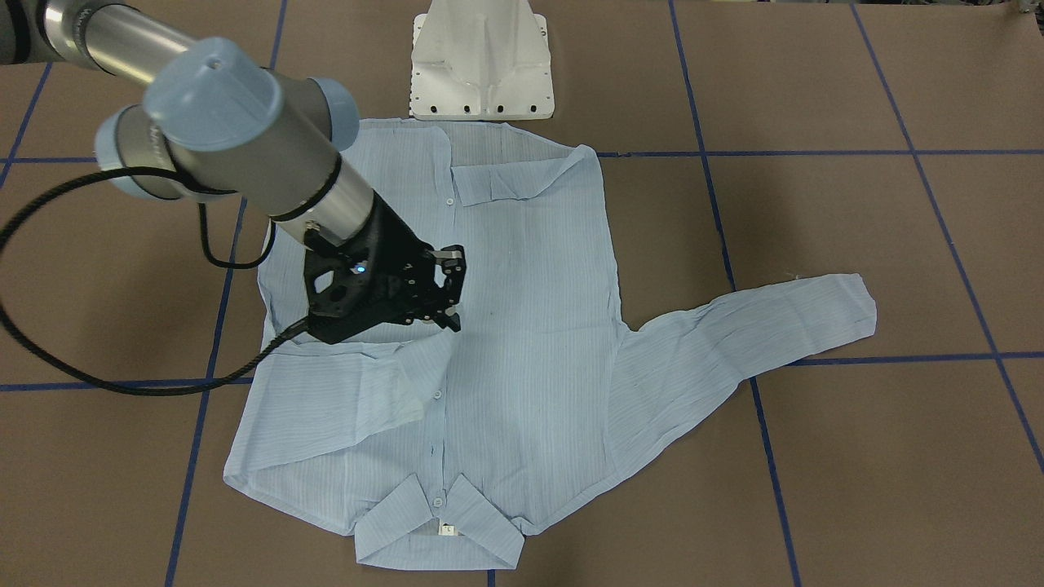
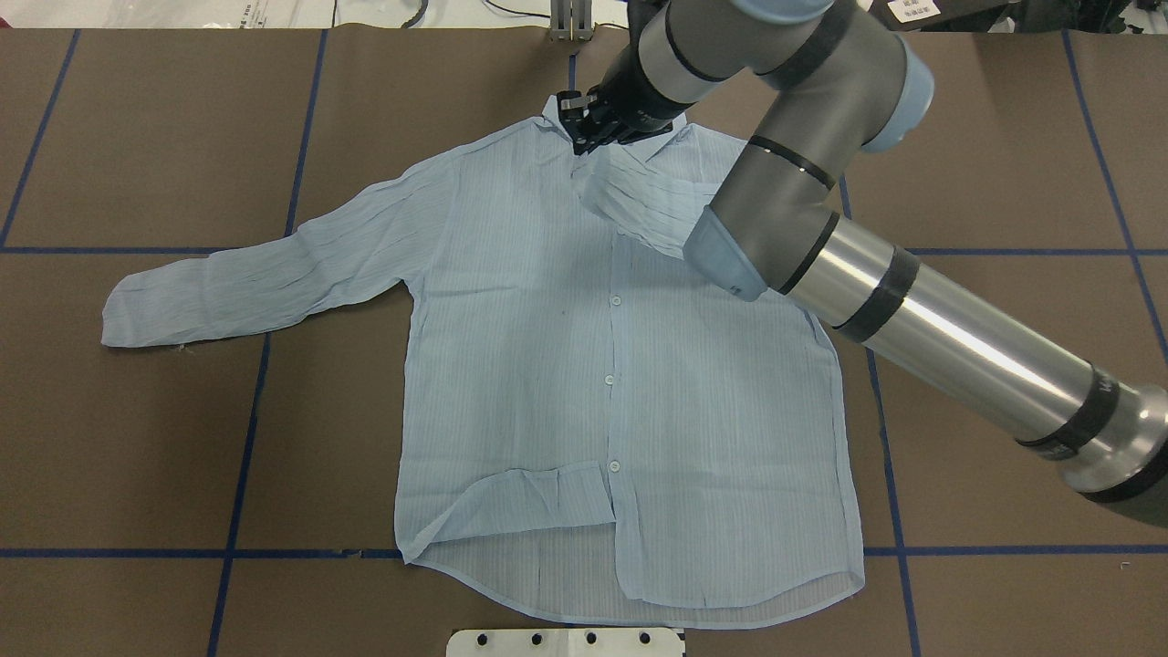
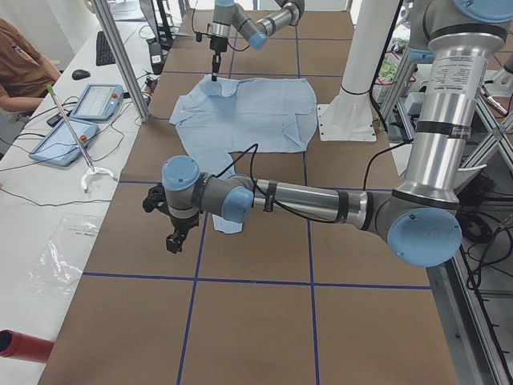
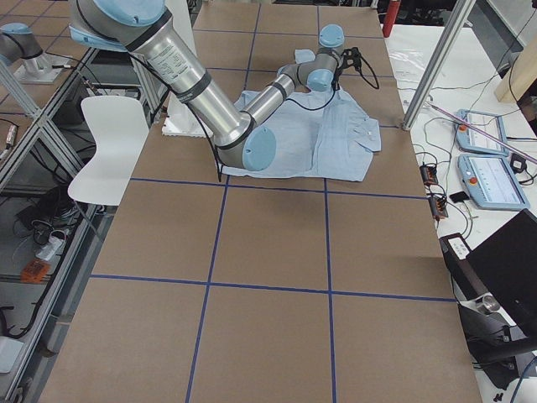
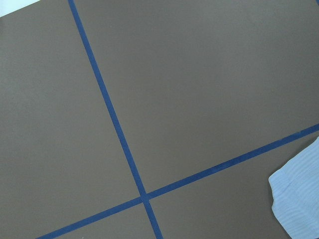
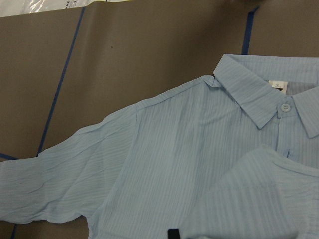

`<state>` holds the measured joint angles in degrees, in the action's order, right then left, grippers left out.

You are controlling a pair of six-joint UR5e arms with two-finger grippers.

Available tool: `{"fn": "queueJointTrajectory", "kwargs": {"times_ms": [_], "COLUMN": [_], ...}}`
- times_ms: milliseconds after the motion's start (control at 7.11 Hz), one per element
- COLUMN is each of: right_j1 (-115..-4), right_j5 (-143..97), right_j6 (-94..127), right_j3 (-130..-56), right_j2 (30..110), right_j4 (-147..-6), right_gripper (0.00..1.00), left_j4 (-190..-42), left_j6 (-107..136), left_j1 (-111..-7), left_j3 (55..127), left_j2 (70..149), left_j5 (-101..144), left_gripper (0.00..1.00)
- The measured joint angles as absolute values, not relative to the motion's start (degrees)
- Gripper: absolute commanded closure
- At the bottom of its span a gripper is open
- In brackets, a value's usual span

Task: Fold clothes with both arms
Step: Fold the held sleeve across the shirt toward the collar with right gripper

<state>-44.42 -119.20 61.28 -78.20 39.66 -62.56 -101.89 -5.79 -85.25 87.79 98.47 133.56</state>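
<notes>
- Your right gripper [image 1: 447, 289] hangs over the front of the shirt [image 1: 530, 342], jaws shut.
- Just below it, on the right arm's side, one sleeve [image 1: 342, 399] is drawn across the chest, with its end held up in the gripper.
- Past the gripper, away from the white base, is the collar [image 1: 440, 522], with a white label [image 1: 448, 530] inside it.
- The shirt lies flat, buttoned and front up.
- Out from the gripper toward the robot's left, the other sleeve [image 1: 750, 326] lies stretched across the table.
- Back from the gripper toward the white base [image 1: 481, 57], a hem corner [image 1: 506, 183] is turned up onto the shirt front.
- Your left gripper [image 3: 171, 237] hangs well apart from the right one, past that stretched sleeve's end and over brown table.
- Its wrist view shows crossing blue tape [image 5: 124, 144] and the cuff [image 5: 299, 199] in the lower right corner.
- Only the side view shows this gripper, so you cannot tell whether it is released or clenched.
</notes>
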Motion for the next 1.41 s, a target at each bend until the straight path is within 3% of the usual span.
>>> {"fn": "queueJointTrajectory", "kwargs": {"times_ms": [141,281,422,843,1406], "right_j1": [-42.2,-40.5,-38.9,-34.3,-34.6], "right_j5": [-117.1,-115.5,-113.7,-106.2,-105.0], "right_j6": [61.0,60.6,60.0,59.4,60.4], "right_j3": [-72.0,-64.8,-58.5,-53.1,-58.6], "right_j2": [36.0,31.8,28.5,26.1,27.1], "right_j4": [-62.6,-62.3,-61.5,-56.3,-61.4], "right_gripper": [1.0,0.54,0.01,0.0,0.0], "left_j4": [-102.1,-102.4,-102.9,-109.0,-124.3], "left_j6": [-5.7,-5.7,-4.9,-0.7,14.7], "left_j1": [-85.3,-85.3,-85.3,-85.0,-78.2], "left_j3": [87.4,87.0,86.3,82.3,77.6], "left_j2": [98.5,98.6,99.1,100.3,100.1], "left_j5": [133.6,133.6,133.6,133.6,132.9], "left_gripper": [0.0,0.0,0.0,0.0,0.01]}}
